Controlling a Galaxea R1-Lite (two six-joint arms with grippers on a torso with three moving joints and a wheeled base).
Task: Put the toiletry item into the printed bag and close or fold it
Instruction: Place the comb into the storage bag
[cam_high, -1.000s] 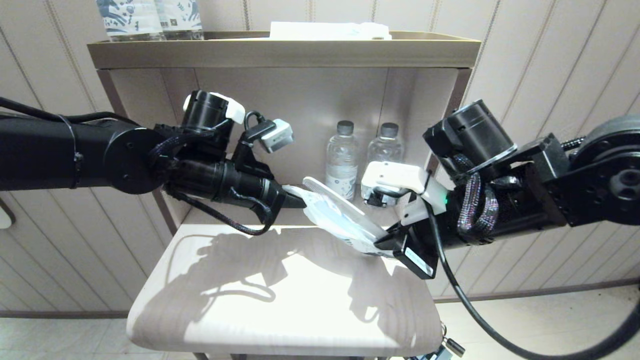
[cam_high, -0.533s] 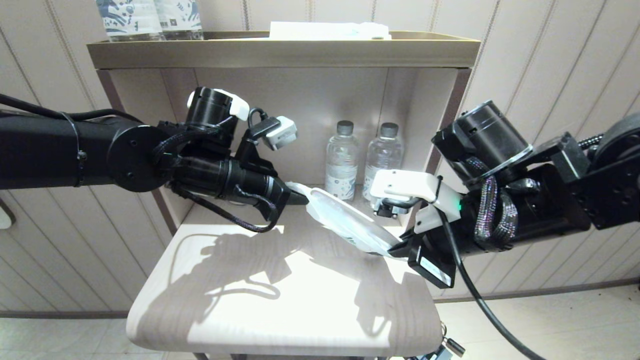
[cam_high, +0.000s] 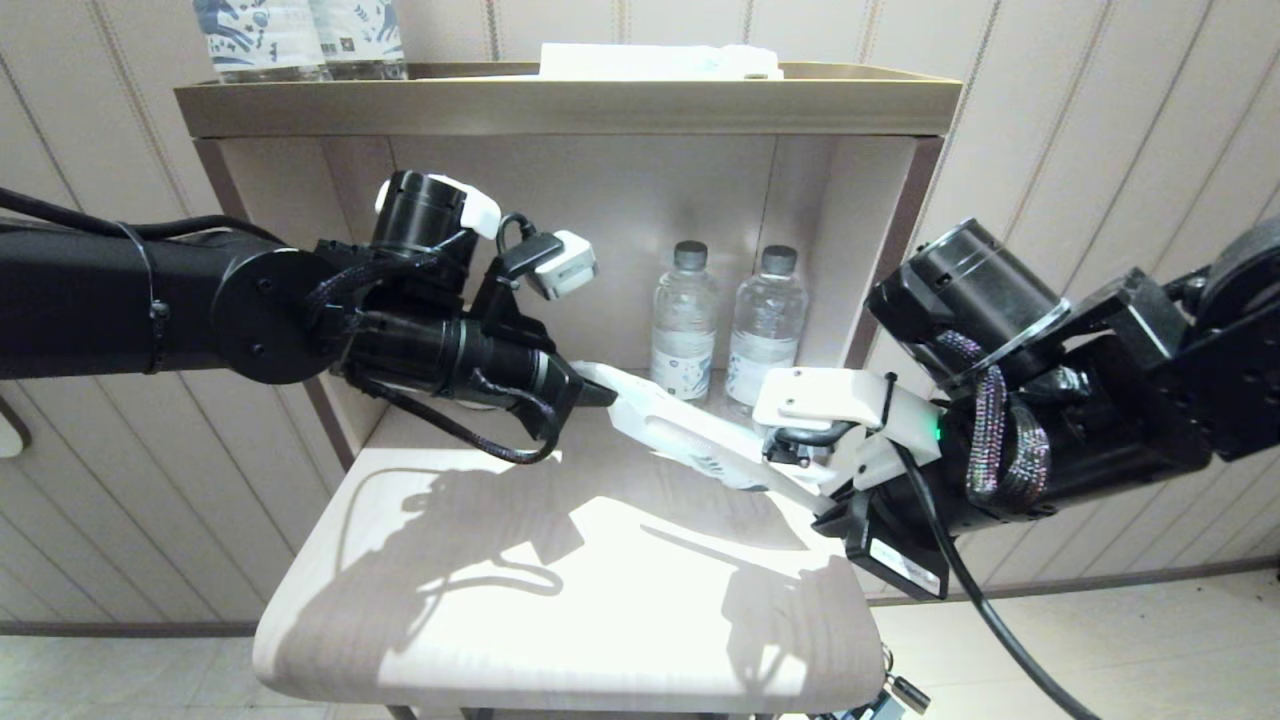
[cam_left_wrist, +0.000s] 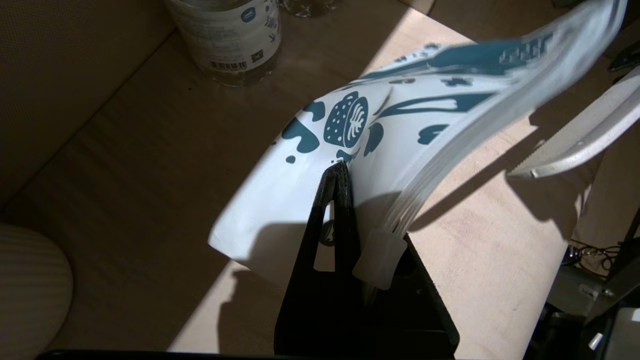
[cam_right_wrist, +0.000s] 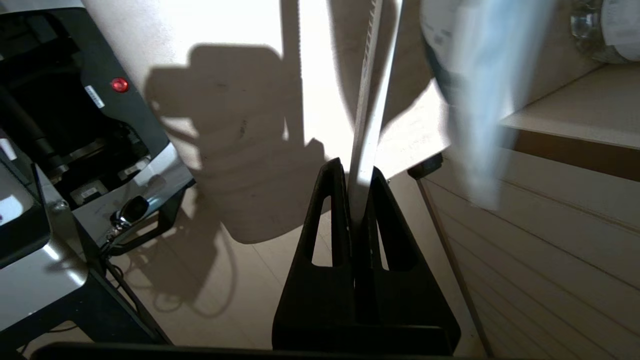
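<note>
The printed bag (cam_high: 668, 428) hangs in the air over the table, white with teal leaf print (cam_left_wrist: 400, 120). My left gripper (cam_high: 598, 392) is shut on its plain white end, close to the edge strip and its small white slider tab (cam_left_wrist: 380, 260). My right gripper (cam_high: 828, 500) is shut on one end of the toiletry item (cam_high: 800, 490), a slim white stick (cam_right_wrist: 370, 100). The stick runs alongside the bag's far end. In the left wrist view the stick (cam_left_wrist: 575, 142) lies outside the bag, apart from its strip edge. The bag (cam_right_wrist: 475, 75) is blurred beside the stick.
Two small water bottles (cam_high: 684, 320) (cam_high: 765, 320) stand in the shelf niche behind the bag. Larger printed bottles (cam_high: 300, 35) and a flat pale packet (cam_high: 660, 60) sit on the shelf top. The pale table (cam_high: 560, 620) lies below both grippers; the shelf's side wall (cam_high: 880, 250) is near my right arm.
My right gripper has moved right and slightly down with the stick, drawing it away along the bag. The bag has turned more edge-on. My left gripper shifted slightly right, then held.
</note>
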